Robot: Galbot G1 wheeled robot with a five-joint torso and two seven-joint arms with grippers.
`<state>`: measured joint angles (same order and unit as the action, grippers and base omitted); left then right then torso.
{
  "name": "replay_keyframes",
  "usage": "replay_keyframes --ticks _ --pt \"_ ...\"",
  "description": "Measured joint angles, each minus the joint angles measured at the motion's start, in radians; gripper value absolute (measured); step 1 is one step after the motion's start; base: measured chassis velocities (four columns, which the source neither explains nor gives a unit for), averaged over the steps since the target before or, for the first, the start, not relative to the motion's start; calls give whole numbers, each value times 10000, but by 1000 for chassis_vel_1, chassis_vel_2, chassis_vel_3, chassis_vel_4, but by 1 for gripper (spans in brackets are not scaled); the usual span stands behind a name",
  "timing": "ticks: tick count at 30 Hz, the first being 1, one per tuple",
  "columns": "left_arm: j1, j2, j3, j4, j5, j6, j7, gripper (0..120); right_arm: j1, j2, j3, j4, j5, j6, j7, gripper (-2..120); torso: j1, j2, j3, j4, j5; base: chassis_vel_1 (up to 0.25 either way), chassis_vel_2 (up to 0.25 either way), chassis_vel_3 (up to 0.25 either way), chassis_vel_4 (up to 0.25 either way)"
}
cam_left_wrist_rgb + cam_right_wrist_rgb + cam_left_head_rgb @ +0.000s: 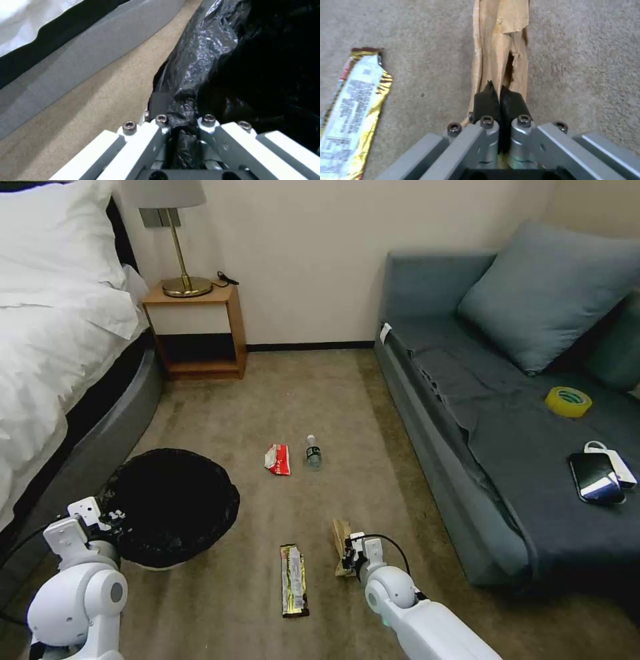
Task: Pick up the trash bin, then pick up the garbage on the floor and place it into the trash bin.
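The trash bin (pixel 175 503), round and lined with a crinkly black bag (pixel 233 62), stands on the carpet at the left beside the bed. My left gripper (pixel 110 517) is shut on its left rim, the bag pinched between the fingers (pixel 160 102). Garbage lies on the floor: a red-white wrapper (pixel 278 459), a tiny clear bottle (pixel 313 452), a long gold wrapper (pixel 294 580) (pixel 353 112) and a tan crumpled paper (pixel 341 532) (pixel 500 37). My right gripper (pixel 348 557) (pixel 500 95) is down at the carpet, shut on the near end of the tan paper.
A bed (pixel 53 347) runs along the left and a wooden nightstand (pixel 197 330) with a lamp stands at the back wall. A grey sofa (pixel 507 447) on the right carries a yellow tape roll (pixel 568 401) and a black phone (pixel 595 477). Open carpet lies between them.
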<state>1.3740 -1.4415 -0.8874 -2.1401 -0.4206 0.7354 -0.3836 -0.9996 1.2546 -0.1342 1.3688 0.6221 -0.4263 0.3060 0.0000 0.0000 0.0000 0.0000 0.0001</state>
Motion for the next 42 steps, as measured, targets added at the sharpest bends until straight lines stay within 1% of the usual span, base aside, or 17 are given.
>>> replay_keyframes --ticks 4,7,8,11,13,14,16,17,18,21,22,26,30,36,37,38,42 --pt "38 9 20 -30 -1 0 0 3 -51 -302 92 674 316 127 23 0 0 0 0 0 1 0 0 0 0" --pt "96 29 58 -75 -22 0 1 3 96 -797 263 2093 1113 138 249 0 0 -1 0 -2 1 0 0 0 0" --pt "96 29 58 -75 -22 0 1 3 96 -797 263 2093 1113 138 249 0 0 -1 0 -2 1 0 0 0 0" --pt "123 46 128 -85 -14 0 2 3 503 -1101 235 3653 2300 23 665 0 0 0 0 -3 -2 0 0 0 0" --pt "127 45 159 -84 -8 0 2 3 646 -1105 176 4008 2575 24 766 0 0 0 -1 0 0 0 0 0 0" --pt "133 32 193 -86 20 0 6 3 1087 -1017 -131 4748 3228 46 1152 0 0 0 -1 -3 -5 0 0 0 0" --pt "146 -1 239 -86 71 0 8 3 1846 -604 -774 5357 3870 119 1684 0 0 1 -1 -2 1 0 0 0 0" --pt "146 -1 239 -86 71 0 8 3 1846 -604 -774 5357 3870 119 1684 0 0 1 -1 -2 1 0 0 0 0" --pt "160 -24 261 -84 102 -1 9 3 2399 -275 -1263 5545 4137 225 2003 0 0 2 -1 3 -2 0 0 0 0" --pt "187 -78 281 -62 154 0 4 3 3487 486 -2554 5534 4453 438 2492 0 0 1 -1 5 -4 0 0 0 0" --pt "187 -78 281 -62 154 0 4 3 3487 486 -2554 5534 4453 438 2492 0 0 1 -1 5 -4 0 0 0 0" --pt "167 -165 310 -10 163 0 4 3 4229 1295 -4105 4932 4591 666 2955 0 0 2 -1 2 -4 0 0 0 0" --pt "99 -225 330 11 188 0 4 3 4320 1622 -4968 4523 4534 735 3034 0 0 1 -1 2 -4 0 0 0 0" --pt "50 -346 384 26 317 0 3 3 4229 1972 -5703 4066 4285 744 3066 0 0 1 0 0 -3 0 0 0 0" --pt "61 -374 396 19 350 -1 6 3 4217 2087 -5766 3950 4218 744 3081 4 0 1 0 0 -3 0 0 0 0" --pt "61 -374 396 19 350 -1 6 3 4217 2087 -5766 3950 4218 744 3081 4 0 1 0 0 -3 0 0 0 0" --pt "80 -444 412 -40 404 -1 20 3 4245 2265 -5803 3769 4132 742 3090 20 0 1 0 0 -1 0 0 0 0"
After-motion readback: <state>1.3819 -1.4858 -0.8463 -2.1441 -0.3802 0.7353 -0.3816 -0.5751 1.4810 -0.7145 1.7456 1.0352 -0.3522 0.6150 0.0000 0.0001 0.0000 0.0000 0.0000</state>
